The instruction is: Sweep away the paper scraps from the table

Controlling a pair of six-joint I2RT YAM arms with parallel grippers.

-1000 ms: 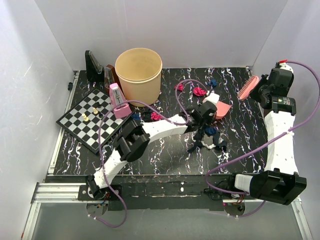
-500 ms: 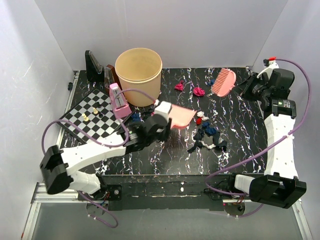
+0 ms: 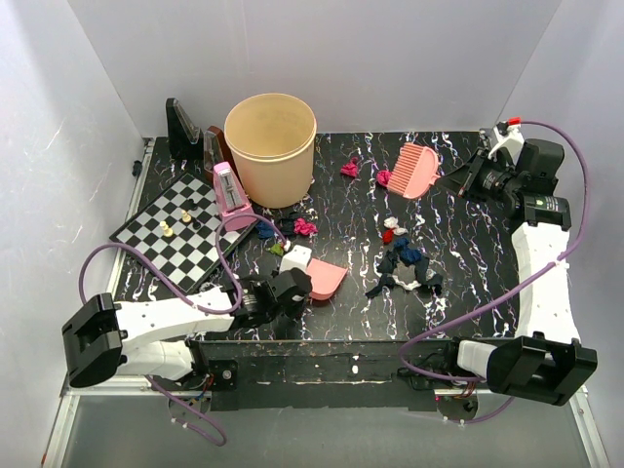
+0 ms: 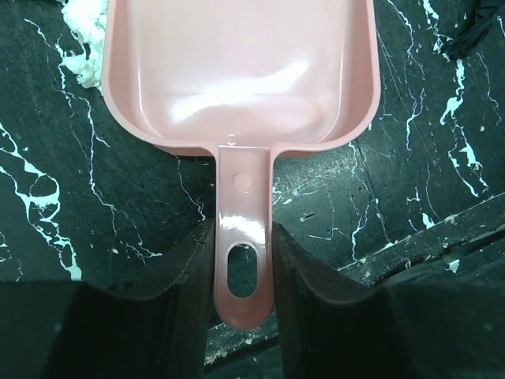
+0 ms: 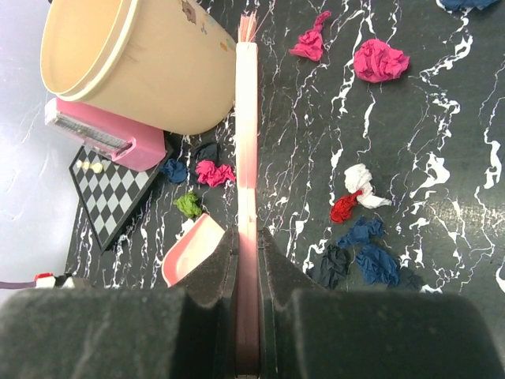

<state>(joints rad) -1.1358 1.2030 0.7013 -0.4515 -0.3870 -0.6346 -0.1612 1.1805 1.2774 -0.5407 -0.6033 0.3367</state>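
Observation:
My left gripper (image 3: 295, 290) is shut on the handle of the pink dustpan (image 3: 327, 279), low over the black veined table (image 3: 468, 283) near its front edge; the handle (image 4: 242, 253) sits between both fingers. My right gripper (image 3: 458, 177) is shut on the pink brush (image 3: 417, 169), held in the air at the back right. The brush (image 5: 247, 158) shows edge-on between its fingers. Paper scraps lie in a navy, black and white heap (image 3: 407, 265), with red and white wads (image 3: 392, 229), magenta ones (image 3: 349, 169) and a green one (image 3: 277, 249).
A tall beige bucket (image 3: 270, 146) stands at the back. A chessboard (image 3: 175, 232) with several pieces lies at the left, a pink box (image 3: 232, 195) beside it. Dark stands (image 3: 181, 127) are at the back left. White walls close three sides.
My left arm has drawn back toward the near left, bringing the dustpan down to the table front. My right arm has swung the brush from the far right edge leftward at about the same height.

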